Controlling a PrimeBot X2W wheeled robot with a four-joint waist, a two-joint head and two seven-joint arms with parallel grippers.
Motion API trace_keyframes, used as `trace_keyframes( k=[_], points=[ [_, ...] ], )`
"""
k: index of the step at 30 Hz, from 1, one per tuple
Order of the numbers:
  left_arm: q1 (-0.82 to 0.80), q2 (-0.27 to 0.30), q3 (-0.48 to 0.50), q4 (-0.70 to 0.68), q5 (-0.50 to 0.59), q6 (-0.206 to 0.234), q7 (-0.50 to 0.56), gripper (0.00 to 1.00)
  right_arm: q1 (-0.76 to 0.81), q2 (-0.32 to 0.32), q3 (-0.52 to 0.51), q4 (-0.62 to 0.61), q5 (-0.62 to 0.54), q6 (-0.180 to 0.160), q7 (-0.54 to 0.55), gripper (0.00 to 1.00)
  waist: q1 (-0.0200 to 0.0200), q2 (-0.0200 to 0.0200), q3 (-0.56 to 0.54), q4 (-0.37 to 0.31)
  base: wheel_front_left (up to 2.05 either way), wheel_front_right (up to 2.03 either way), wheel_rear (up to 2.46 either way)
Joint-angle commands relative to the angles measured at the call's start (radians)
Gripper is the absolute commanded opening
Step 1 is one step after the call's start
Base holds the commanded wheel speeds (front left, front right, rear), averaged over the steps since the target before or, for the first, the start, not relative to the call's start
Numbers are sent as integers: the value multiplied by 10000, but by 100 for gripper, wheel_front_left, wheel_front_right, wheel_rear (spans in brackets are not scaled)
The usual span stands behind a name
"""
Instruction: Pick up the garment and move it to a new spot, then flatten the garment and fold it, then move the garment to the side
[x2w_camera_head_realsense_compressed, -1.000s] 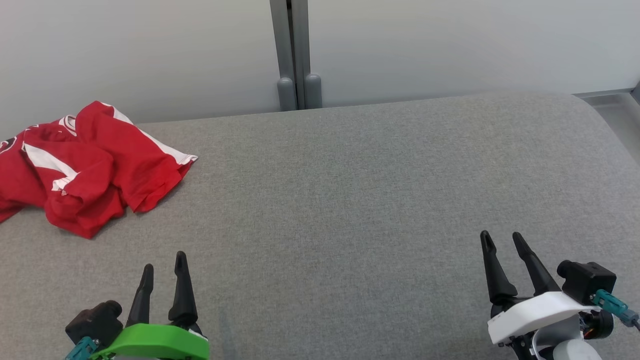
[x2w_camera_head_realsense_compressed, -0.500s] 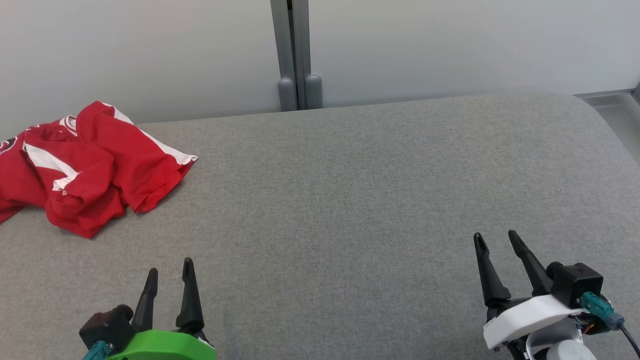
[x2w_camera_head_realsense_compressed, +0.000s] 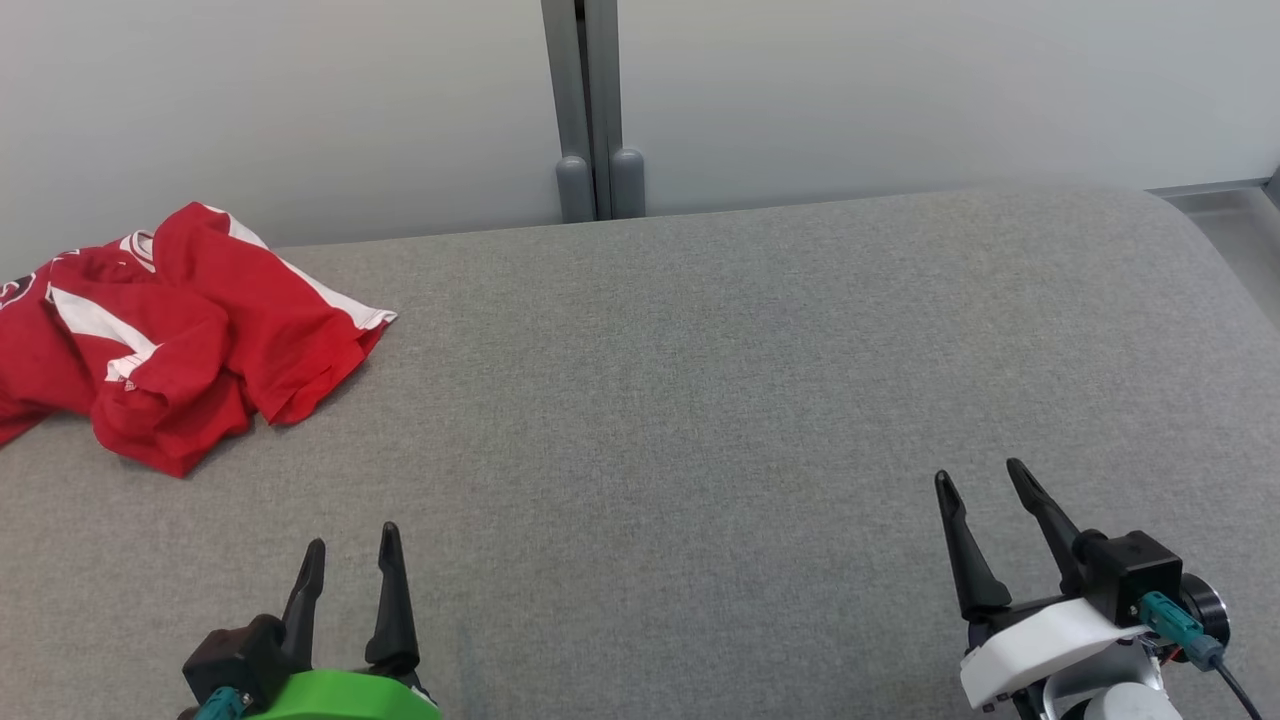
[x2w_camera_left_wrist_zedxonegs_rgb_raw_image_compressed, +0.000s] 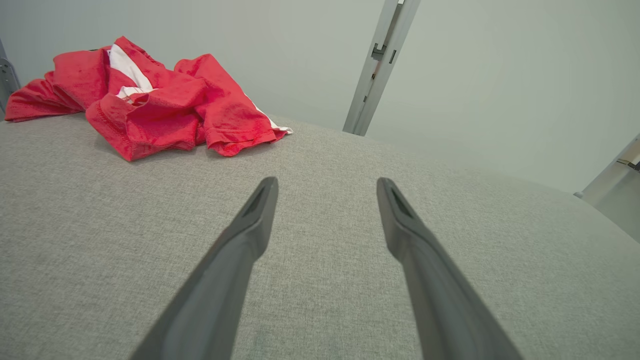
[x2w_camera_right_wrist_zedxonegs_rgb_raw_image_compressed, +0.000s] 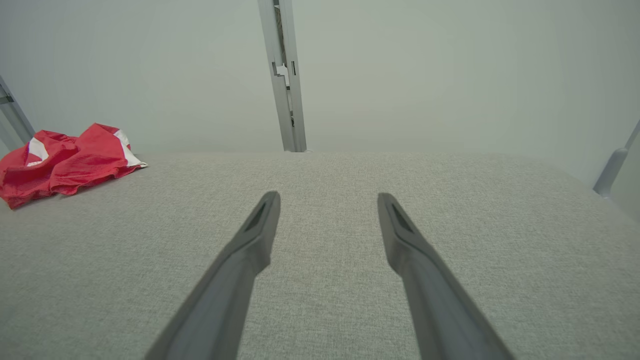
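Grey table top — crumpled red garment (x2w_camera_head_realsense_compressed: 170, 330)

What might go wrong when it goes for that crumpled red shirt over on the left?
1. The red shirt lies bunched in overlapping folds, so the open left gripper may pinch several layers and lift it tangled.
2. It sits by the back edge of the grey surface, so a nudge might push it off.
3. The open right gripper is far across from it, so a two-handed grab may be a stretch.
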Motion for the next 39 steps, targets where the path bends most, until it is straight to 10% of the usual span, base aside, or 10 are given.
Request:
trace_keyframes(
  k=[1,39],
  points=[
    [117,77,3,-4,220,23,-85,100,77,-55,29,-66,-220,3,-109,100,0,0,0,0,0,0,0],
    [16,83,-177,403,776,20,-333,100,56,-66,24,-37,-1111,2,-358,100,0,0,57,179,0,0,0]
  ],
)
